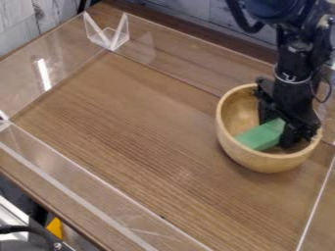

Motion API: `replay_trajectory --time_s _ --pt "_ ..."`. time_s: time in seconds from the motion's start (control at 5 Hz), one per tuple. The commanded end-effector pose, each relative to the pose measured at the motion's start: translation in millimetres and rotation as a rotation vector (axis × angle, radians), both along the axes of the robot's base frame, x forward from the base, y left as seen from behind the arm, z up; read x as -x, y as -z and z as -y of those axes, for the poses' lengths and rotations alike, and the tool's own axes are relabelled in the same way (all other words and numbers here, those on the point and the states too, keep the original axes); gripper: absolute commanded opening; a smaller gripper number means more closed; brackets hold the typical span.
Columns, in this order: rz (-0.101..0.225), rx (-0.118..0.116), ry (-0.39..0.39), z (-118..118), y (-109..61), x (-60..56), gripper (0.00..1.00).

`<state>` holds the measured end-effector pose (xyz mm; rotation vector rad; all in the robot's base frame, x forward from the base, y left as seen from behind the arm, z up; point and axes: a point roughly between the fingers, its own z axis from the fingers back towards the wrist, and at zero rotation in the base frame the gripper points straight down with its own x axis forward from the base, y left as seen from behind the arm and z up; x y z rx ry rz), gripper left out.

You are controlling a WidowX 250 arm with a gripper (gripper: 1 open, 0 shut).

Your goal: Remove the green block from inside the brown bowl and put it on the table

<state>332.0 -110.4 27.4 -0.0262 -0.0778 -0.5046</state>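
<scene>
Gripper [277, 119] inside the bowl [228, 133], fingers closed at the block [263, 135]; whether they pinch it cannot be told. Bowl near the table's [144, 127] right edge. Best practice: confirm purchase, lift straight up past the rim, then travel sideways.

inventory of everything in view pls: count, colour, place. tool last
bowl: 1, light brown, on the table toward the right
block: 1, green, inside the bowl
table: 1, brown wood grain, under the bowl
wire-like holder: 1, whitish, upper left of the table
clear wall: transparent, along the table's upper-left edge
yellow item: 1, yellow, lower-left corner, beyond the table edge
cable or tube: at least 1, black, lower-left corner
tool: 1, black, reaching into the bowl from the upper right, closed on the block
</scene>
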Motion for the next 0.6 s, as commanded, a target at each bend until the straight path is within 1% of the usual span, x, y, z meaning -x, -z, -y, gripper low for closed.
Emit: replay_trajectory --time_s 0.0,0.2,0.4 --pt "0.042 0.013 0.008 -3 -24.2 -0.2 0.0" --pt "0.04 0.007 -0.004 -6 -33.7 3.6 0.0" --pt "0.041 0.007 -0.041 -6 -38.0 6.9 0.0"
